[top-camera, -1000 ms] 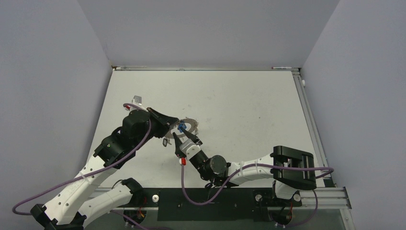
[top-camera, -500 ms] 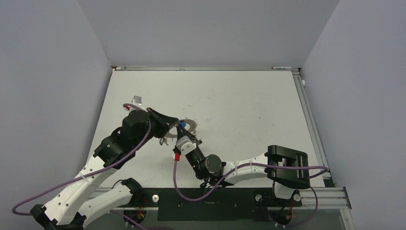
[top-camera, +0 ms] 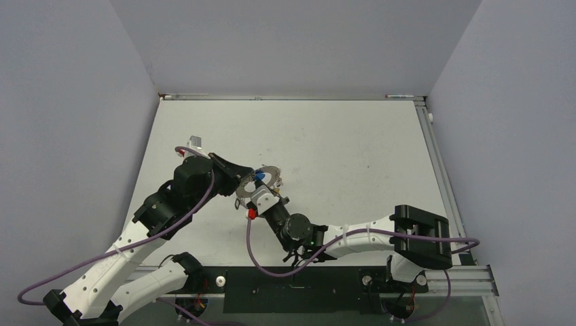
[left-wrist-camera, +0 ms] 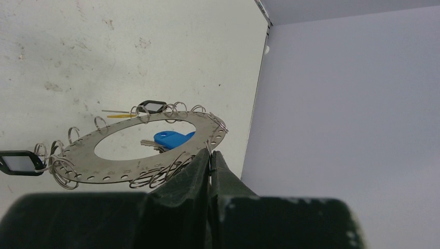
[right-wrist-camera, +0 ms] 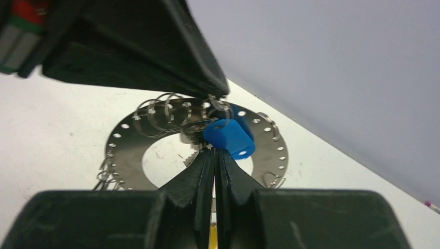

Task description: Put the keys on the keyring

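The keyring (left-wrist-camera: 119,163) is a flat silvery hoop with holes and several small wire loops, held off the table. It also shows in the top view (top-camera: 273,175) and the right wrist view (right-wrist-camera: 272,150). My left gripper (left-wrist-camera: 210,153) is shut on a wire loop at its rim, seen from above as well (top-camera: 246,178). My right gripper (right-wrist-camera: 214,150) is shut on a blue-headed key (right-wrist-camera: 230,136) and holds it at the hoop's opening, right under the left fingers (right-wrist-camera: 155,52). The key shows through the hoop (left-wrist-camera: 168,139). A yellow piece (left-wrist-camera: 117,115) lies beyond the hoop.
Two black tags hang from the hoop, one at its far side (left-wrist-camera: 152,106) and one at its left end (left-wrist-camera: 15,162). Both arms meet at the left middle of the white table (top-camera: 339,142). Grey walls close in the table's sides.
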